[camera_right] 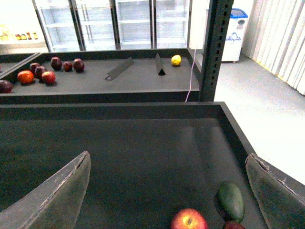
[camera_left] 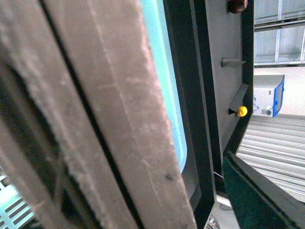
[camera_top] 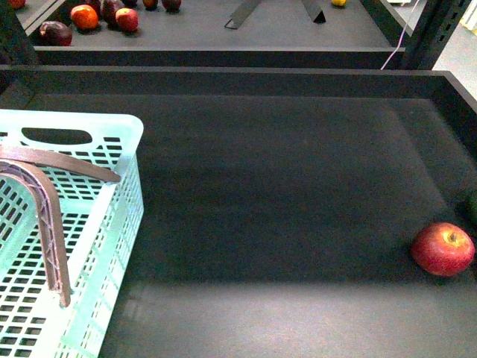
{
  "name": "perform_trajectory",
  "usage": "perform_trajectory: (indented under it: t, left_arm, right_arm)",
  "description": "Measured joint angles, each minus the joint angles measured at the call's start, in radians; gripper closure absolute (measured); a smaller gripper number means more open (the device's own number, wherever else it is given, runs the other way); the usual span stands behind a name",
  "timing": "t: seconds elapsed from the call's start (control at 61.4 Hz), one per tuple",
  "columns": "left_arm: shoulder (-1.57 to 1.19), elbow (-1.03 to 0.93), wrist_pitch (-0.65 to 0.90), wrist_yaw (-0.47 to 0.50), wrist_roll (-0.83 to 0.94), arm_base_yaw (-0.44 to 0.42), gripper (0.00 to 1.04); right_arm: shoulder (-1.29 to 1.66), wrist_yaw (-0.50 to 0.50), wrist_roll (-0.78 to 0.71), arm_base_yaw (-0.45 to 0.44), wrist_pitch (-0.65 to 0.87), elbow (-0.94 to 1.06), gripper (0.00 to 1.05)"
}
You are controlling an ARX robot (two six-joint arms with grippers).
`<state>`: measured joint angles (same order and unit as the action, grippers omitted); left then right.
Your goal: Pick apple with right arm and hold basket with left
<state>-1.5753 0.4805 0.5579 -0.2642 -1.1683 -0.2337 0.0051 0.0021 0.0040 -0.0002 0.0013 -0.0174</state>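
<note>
Basket [camera_top: 128, 224] at near left, apple [camera_top: 443, 248] at near right

Mint-green and slotted, the basket sat at the near left corner of the black tray [camera_top: 283, 209], its brownish ribbed handle [camera_top: 52, 239] arched above its floor. That handle filled the left wrist view so closely that I could not tell whether the left gripper had closed on it. The red apple lay well apart from the basket, by the tray's right wall, with a dark green fruit [camera_right: 231, 200] just beside it. The right gripper [camera_right: 167, 160] hung spread wide over the tray, holding nothing and clear of the apple. On the far shelf lay small dark red fruits [camera_right: 66, 64] and a yellow one [camera_right: 176, 60].
</note>
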Motion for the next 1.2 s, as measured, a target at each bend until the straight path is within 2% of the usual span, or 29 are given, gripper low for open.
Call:
perform_trajectory:
  t: [0.098,0.179,0.277,0.814,0.911,1.204]
  left_arm:
    - [0.0,0.004,-0.013,0.003,0.001,0.0,0.56]
    - [0.0,0.009,-0.029,0.01,0.004,0.006,0.76]
    - [0.0,0.018,-0.041,0.01,-0.044,0.01,0.86]
    - [0.177,0.052,-0.175,0.034,-0.002,0.094,0.88]
    - [0.188,0.098,-0.229,0.032,0.023,0.143,0.88]
    - [0.206,0.259,-0.345,0.051,0.112,0.384,0.88]
  right_arm:
    - [0.0,0.0,0.0,0.0,0.0,0.0,0.09]
    - [0.0,0.0,0.0,0.0,0.0,0.0,0.09]
    - [0.0,0.0,0.0,0.0,0.0,0.0,0.09]
    - [0.0,0.0,0.0,0.0,0.0,0.0,0.09]
    - [0.0,0.0,0.0,0.0,0.0,0.0,0.09]
    - [0.0,0.0,0.0,0.0,0.0,0.0,0.09]
